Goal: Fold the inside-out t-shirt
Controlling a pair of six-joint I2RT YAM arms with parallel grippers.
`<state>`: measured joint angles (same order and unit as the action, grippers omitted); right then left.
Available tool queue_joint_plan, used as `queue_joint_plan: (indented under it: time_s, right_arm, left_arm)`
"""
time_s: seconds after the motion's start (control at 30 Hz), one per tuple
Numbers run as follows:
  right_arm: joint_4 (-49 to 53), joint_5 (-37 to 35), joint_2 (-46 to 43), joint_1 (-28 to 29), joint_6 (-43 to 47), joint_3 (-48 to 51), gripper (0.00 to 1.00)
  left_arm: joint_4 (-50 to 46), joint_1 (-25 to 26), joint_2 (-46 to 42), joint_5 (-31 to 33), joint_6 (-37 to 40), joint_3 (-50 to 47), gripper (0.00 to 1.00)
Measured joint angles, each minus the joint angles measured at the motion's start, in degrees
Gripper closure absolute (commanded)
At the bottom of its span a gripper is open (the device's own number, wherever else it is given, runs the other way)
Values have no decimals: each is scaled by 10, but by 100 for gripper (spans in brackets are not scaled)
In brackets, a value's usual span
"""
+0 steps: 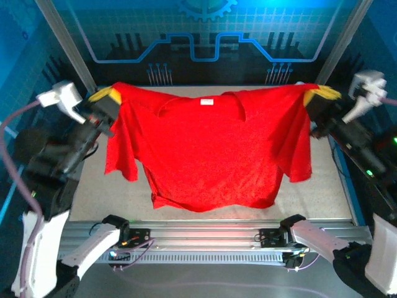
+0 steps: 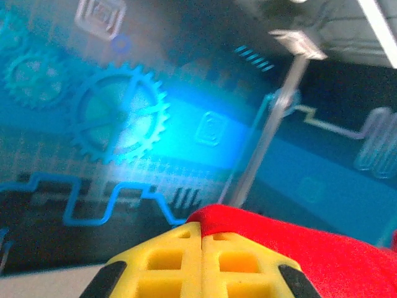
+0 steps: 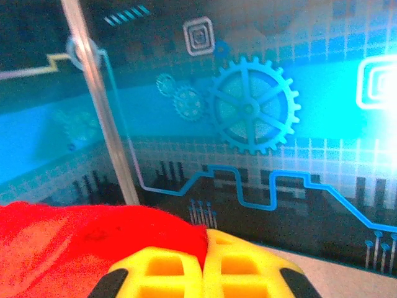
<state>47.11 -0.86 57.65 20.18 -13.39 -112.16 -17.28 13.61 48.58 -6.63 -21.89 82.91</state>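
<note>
- while pinching the inside-out t-shirt at both shoulder corners, treat the white neck label as the centre mark for every move.
- left gripper: clenched on the shoulder corner far to the left of the label, yellow pads pressed together with red cloth bunched just beside them.
- right gripper: clamped the same way on the corner far to the right of the label, pads closed with cloth bulging against them.
- shirt raised and spread wide, label at top centre, body hanging straight below the label, both sleeves drooping below and to either side of it.
- hem well below the label, seemingly brushing the table; contact hard to confirm.
- judged step: presenting the shirt stretched out, ready to lay it flat before the first fold.
- to do it well, lower both corners at one pace, level with each other on either side of the label.
- hold enough pull across the shoulder line to stop the collar sagging under the label, yet not enough to tear cloth out of a clamp.
- let the hem settle first, then carry the label away from it to land the body without creases.
- watch the sleeves left and right of the label; likely to tuck under the body if dropped fast.
- release only with the label flat on the table.
</note>
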Motion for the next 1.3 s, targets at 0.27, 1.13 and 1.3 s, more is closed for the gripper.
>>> queue_joint_plan:
  time_s: [0.27,1.13,1.3]
  right_arm:
    - [-74,-52,174,-16,9,143,100]
    - [-92,-92,440,-96,-30,156,27]
    - [-90,-78,364,-15,-20,213,27]
  left_arm:
    - [-57,0,216,94,9,-14,100]
    - [-272,-3,648,136,-8,249,1]
    - [-269,14,414,178,-70,-35,11]
